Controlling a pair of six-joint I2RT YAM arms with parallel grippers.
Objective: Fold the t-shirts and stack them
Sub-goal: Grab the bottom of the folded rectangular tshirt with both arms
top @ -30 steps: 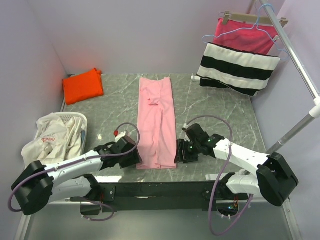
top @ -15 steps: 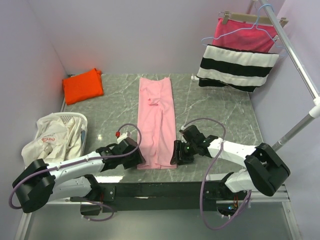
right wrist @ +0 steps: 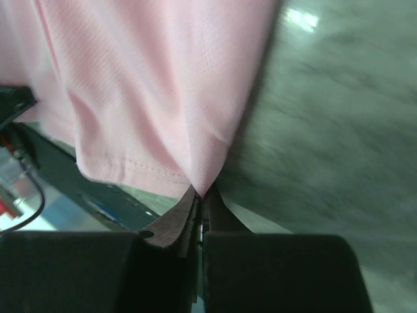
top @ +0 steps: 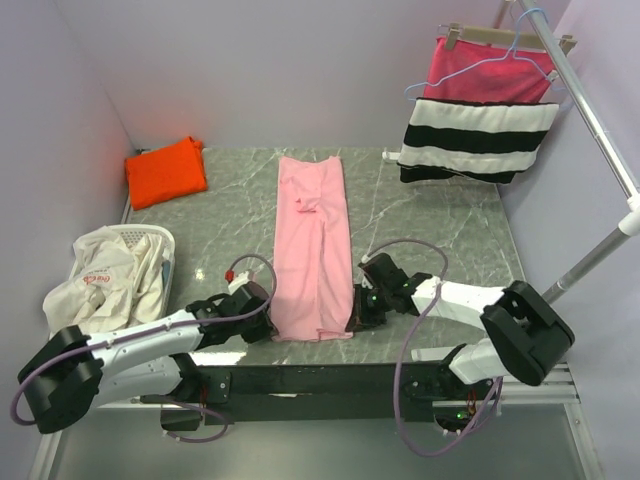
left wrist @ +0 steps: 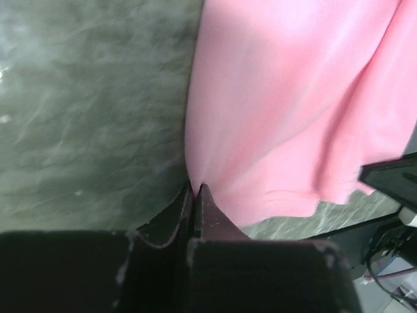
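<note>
Left of the pink t-shirt (top: 312,240), a laundry basket (top: 120,262) and the folded orange t-shirt (top: 165,172) are sitting well apart from it. The pink t-shirt is lying centred on the worktop (top: 440,230), its long axis front to back and its hem nearest the arms. The left tool (left wrist: 195,186) and right tool (right wrist: 201,190), arms stretched low, are each pinching a hem corner. A striped cloth (top: 475,140) is hanging far right.

Plain light pink t-shirt (top: 312,250); plain bright orange t-shirt (top: 166,171). Dark grey-green on the table (top: 440,220), marbled with pale veins. Matt black on the left pincer (left wrist: 195,189) and right pincer (right wrist: 201,192). Broad black and white bands across the striped cloth (top: 478,140), solid magenta cloth (top: 490,75) above. White basket (top: 150,232), off-white laundry (top: 100,275) with red lettering.
</note>
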